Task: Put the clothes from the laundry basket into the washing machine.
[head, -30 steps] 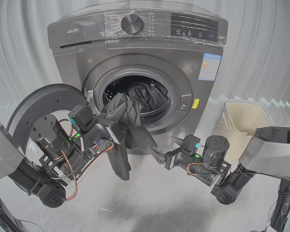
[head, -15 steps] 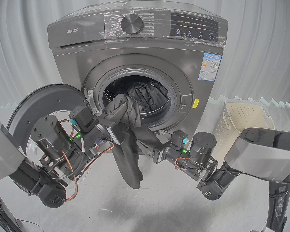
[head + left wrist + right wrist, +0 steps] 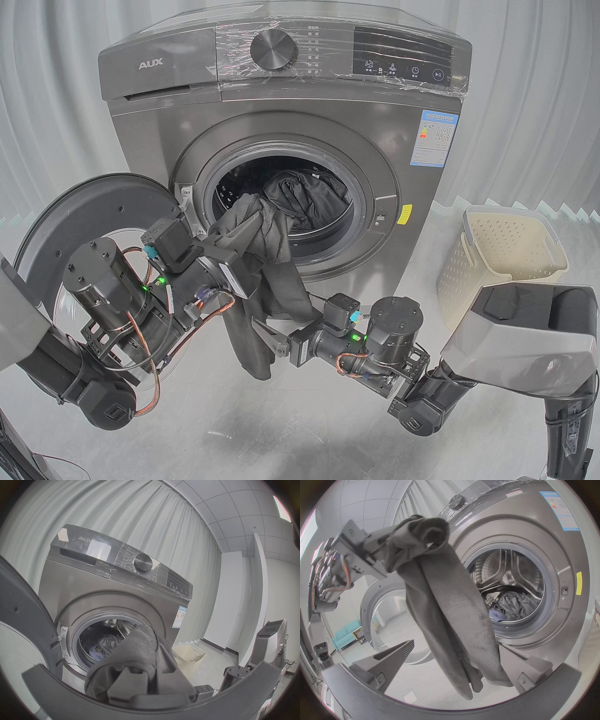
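before washer point(image 3: 156, 137), l hand point(image 3: 242, 230) grips garment point(image 3: 250, 344)

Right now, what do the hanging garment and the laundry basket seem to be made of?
The dark garment looks like soft, matte knit or fleece: it drapes in limp folds with a fuzzy surface. The laundry basket looks like rigid cream plastic: smooth rim, walls perforated with small holes.

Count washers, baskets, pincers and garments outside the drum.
Washing machine: 1
Laundry basket: 1
Dark garment, hanging from the left pincer: 1
Pincers, that one plus the right pincer: 2
Total: 5
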`<state>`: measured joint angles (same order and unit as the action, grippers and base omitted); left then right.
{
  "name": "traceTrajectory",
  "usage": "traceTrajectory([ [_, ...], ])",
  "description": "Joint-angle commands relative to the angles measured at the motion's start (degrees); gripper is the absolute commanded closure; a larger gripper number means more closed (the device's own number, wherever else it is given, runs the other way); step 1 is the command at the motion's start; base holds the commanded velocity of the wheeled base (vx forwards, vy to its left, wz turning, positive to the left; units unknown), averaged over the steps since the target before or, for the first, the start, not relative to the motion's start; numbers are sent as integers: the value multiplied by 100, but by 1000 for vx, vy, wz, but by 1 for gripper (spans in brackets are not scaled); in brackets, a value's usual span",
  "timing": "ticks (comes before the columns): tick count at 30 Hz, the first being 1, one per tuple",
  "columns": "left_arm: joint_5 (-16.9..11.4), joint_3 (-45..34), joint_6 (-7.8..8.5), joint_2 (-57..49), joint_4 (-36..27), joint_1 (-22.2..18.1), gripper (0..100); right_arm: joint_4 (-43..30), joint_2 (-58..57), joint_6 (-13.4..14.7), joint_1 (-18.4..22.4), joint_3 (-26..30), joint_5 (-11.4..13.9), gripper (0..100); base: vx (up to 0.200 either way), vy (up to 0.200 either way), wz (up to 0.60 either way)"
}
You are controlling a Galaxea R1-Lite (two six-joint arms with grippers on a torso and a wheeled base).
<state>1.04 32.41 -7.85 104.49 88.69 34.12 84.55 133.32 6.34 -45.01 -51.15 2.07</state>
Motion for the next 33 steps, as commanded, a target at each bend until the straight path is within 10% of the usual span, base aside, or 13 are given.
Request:
traceTrajectory([
  [1, 2, 2, 3, -25, 8, -11, 100, -9, 1, -10, -61, 26, -5, 0, 0, 0, 0],
  [11, 2, 10, -6, -25, 8, -11, 100, -44, -16, -71, 511, -123, -5, 0, 0, 0, 0],
  [28, 2, 19, -6, -34, 8, -11, 100, -53, 414, -89, 361, -773, -23, 0, 0, 0, 0],
  [29, 2, 28, -6, -34, 8, -11, 100, -44, 432, -89, 344, -791, -23, 100, 0, 0, 0],
  [33, 2, 28, -6, -25, 8, -20, 100, 8, 432, -71, 229, -844, -40, 100, 0, 0, 0],
])
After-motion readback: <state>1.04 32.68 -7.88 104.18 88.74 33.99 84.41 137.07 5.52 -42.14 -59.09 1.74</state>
